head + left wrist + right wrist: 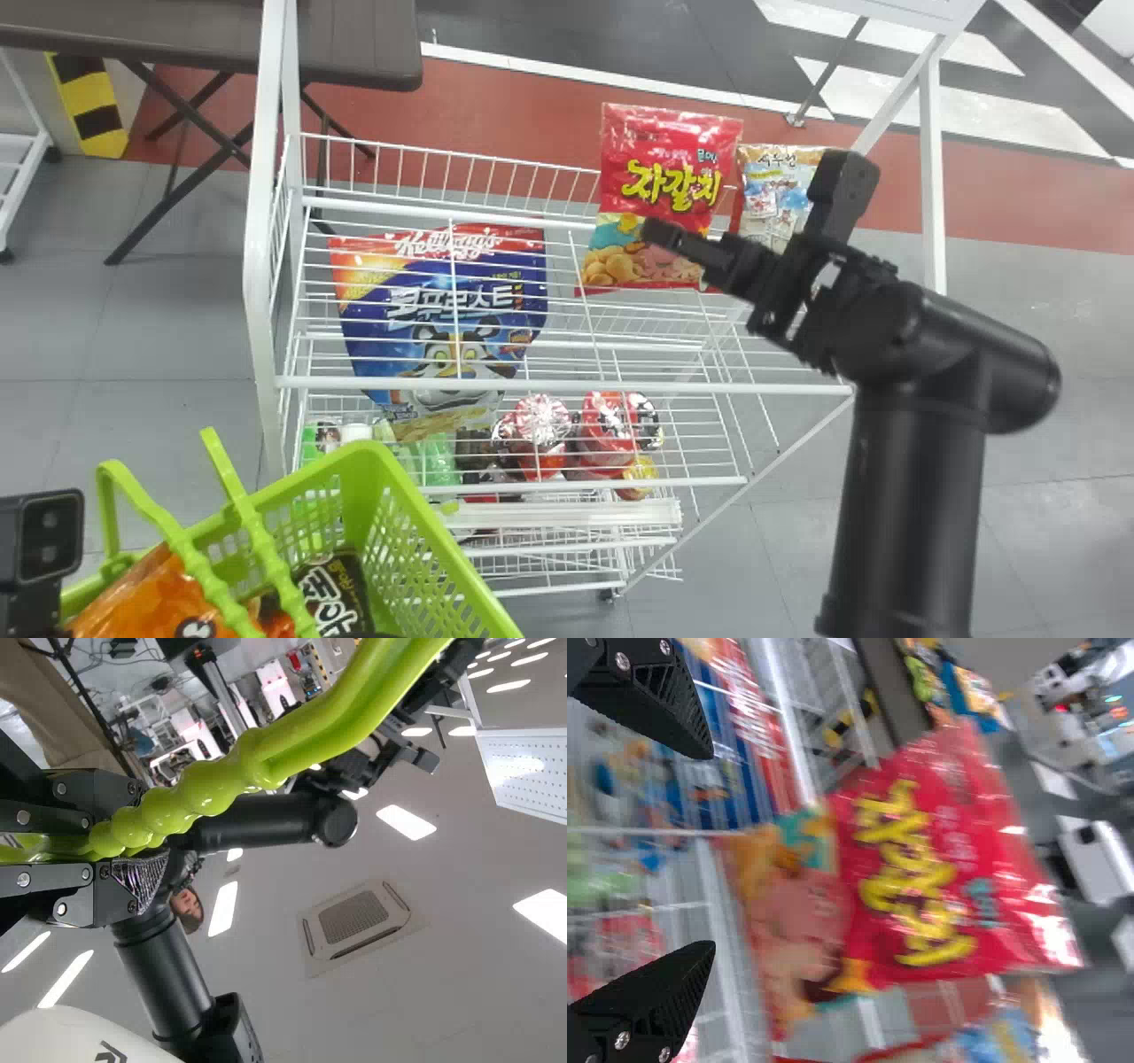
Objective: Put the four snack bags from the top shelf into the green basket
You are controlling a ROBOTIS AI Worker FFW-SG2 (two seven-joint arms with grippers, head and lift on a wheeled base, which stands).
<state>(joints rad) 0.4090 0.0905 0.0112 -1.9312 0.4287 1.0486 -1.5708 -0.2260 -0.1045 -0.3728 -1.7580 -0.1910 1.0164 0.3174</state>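
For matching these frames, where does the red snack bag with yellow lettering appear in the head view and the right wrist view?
Head view: red snack bag, upper middle, slightly right of centre.
Right wrist view: across the middle, its yellow lettering running sideways.
Shared landmark: the blue cereal bag, left of the red one in the head view, upper left in the right wrist view.

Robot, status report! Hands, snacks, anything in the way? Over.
Left gripper shut on basket handle. Right gripper open near red snack bag. Neighbouring bag close beside it, might snag.
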